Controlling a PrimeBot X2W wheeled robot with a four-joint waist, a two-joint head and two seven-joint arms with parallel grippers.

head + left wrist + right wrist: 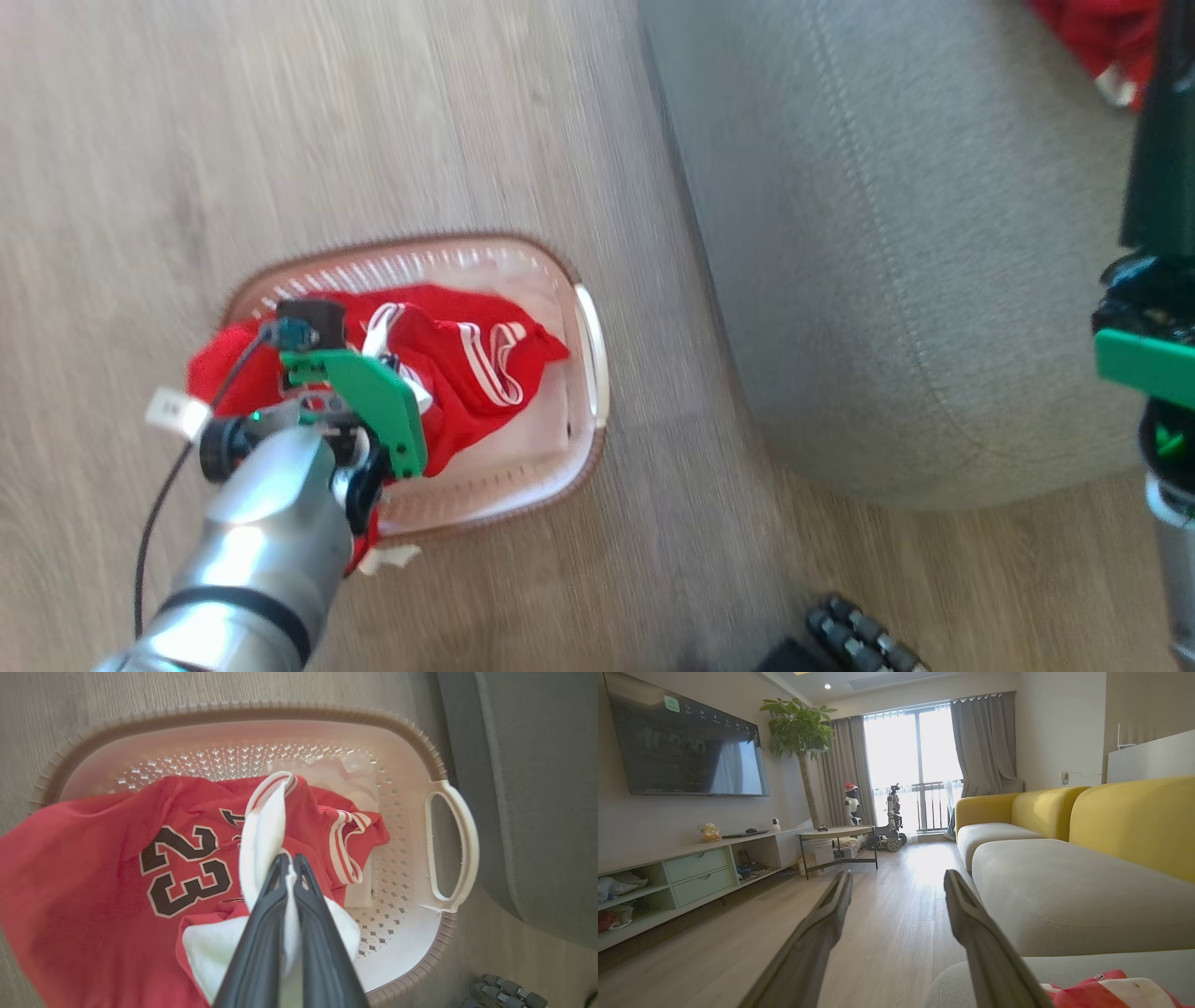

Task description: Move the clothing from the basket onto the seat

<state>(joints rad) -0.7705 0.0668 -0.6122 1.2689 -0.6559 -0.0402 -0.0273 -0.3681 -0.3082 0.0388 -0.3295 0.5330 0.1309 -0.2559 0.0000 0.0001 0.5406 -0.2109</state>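
While your left gripper [290, 858] hangs over the basket [233, 711], its two dark fingers are closed almost tip to tip, with only a thin strip of cloth between them. The pinched cloth is a white fold [264, 826] of the red jersey [93, 868], drawn up into a ridge that runs from the fingertips toward the striped collar.

- Jersey: it lies in the basket with the "23" facing up. One side spills over the rim on the side away from the seat [887, 233].
- Basket: it stands on the wooden floor [280, 140], just beside the seat, with one white handle [462, 830] facing it.
- Your right gripper [897, 875]: the fingers are spread wide with nothing between them. It is raised over the seat and points along the sofa into the room.
- Second red garment [1101, 989]: it has white trim and lies on the seat cushion, close under the right gripper's finger. You cannot tell from the right wrist view whether finger and cloth touch.
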